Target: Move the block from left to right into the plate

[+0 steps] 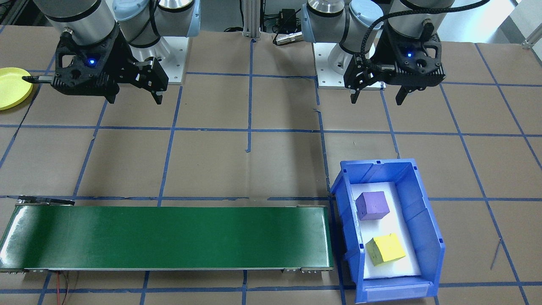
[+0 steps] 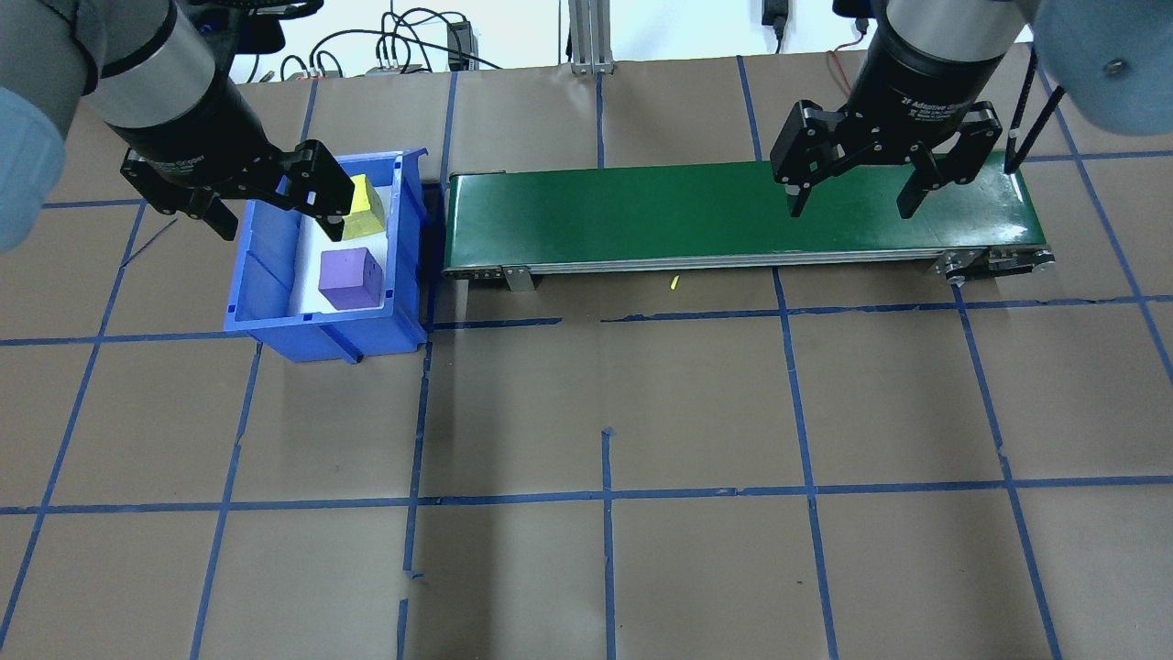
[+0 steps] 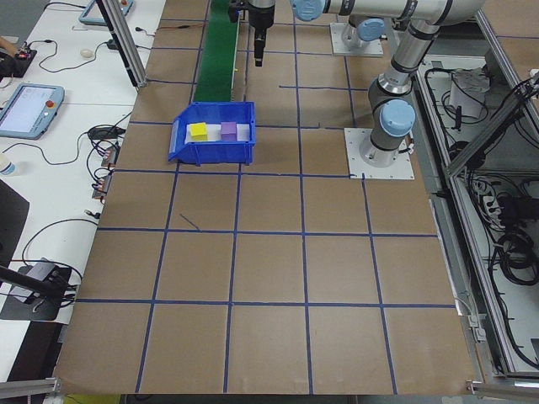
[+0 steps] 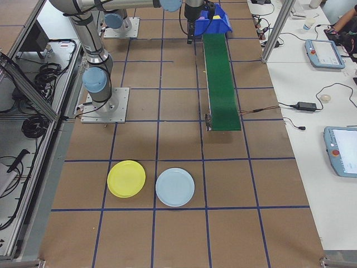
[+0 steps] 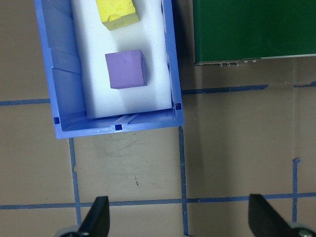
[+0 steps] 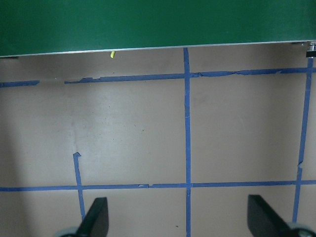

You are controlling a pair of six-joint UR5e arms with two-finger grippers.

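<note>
Front-facing: left gripper [image 1: 378,95] hangs with fingers spread, nothing held, over bare brown paper; the blue plastic bin [image 1: 423,220] sits well forward of it. In the bin, on a white foam liner: purple block [image 1: 372,205], matte cube, and yellow block [image 1: 385,249], matte with scuffed faces, tilted. Right gripper [image 1: 134,94] also spread and empty; yellow plate [image 1: 12,87], glossy round plastic with a shallow rim, lies well off its outer side. Green conveyor belt [image 1: 169,237], smooth with metal end rollers, is forward of it.

Overhead: left gripper [image 2: 275,225] hovers over bare paper short of the bin, purple block well ahead of its fingertips.

Exterior right: yellow plate touches nothing, beside a pale blue plate [image 4: 175,187].

Left wrist: purple block ahead of the fingers [image 5: 96,222], inside the bin; yellow block beyond it.

Right wrist: fingers [image 6: 94,219] wide apart over taped paper, belt edge ahead.
</note>
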